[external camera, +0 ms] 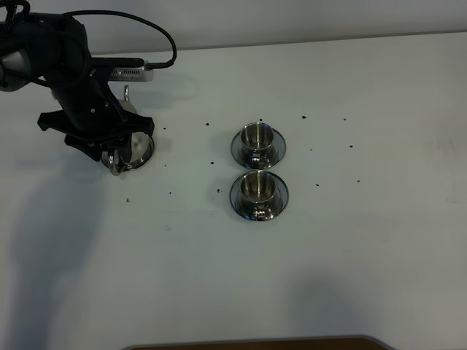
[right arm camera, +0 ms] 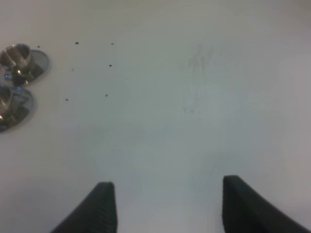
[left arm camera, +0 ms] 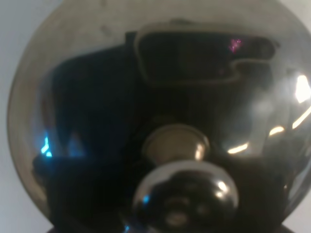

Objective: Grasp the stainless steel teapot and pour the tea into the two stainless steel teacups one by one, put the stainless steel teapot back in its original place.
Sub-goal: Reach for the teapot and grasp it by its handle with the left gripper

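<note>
The stainless steel teapot [external camera: 143, 148] stands at the left of the white table, mostly hidden under my left gripper [external camera: 109, 146]. Its loop handle [external camera: 115, 165] and thin spout [external camera: 127, 92] stick out. In the left wrist view the teapot's shiny body [left arm camera: 97, 97] and lid knob [left arm camera: 187, 194] fill the frame, and no fingers show. The two steel teacups, far [external camera: 257, 137] and near [external camera: 258, 188], sit on saucers in the middle; they also show in the right wrist view [right arm camera: 17, 56]. My right gripper [right arm camera: 167, 194] is open over bare table. No tea or separate disc is visible.
Small dark specks [external camera: 207, 123] dot the table around the cups. A grey box with a black cable [external camera: 131, 73] rides on the left arm. A brown edge [external camera: 255, 343] runs along the table's front.
</note>
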Motion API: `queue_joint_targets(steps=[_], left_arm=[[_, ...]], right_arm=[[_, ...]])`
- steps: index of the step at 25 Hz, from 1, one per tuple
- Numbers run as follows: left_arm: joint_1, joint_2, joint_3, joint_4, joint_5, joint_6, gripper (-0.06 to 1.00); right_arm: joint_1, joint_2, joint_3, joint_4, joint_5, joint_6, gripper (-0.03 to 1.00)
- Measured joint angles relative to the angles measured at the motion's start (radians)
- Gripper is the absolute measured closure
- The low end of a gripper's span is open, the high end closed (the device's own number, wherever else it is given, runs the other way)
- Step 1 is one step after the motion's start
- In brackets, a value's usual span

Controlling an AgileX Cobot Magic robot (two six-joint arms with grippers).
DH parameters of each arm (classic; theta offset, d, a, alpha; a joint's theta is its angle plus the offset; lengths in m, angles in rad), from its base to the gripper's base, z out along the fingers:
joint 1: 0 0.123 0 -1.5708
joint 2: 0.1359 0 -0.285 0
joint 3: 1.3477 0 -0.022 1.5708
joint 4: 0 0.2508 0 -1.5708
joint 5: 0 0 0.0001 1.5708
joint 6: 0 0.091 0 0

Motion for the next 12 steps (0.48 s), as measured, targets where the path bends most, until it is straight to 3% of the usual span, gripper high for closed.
queue_joint_targets(steps=[12], left_arm=[[0.0,0.017,0.0,-0.001,-0.04,0.025,0.55]], right_arm=[[0.0,0.0,0.0,0.0,0.0,0.0,0.49]])
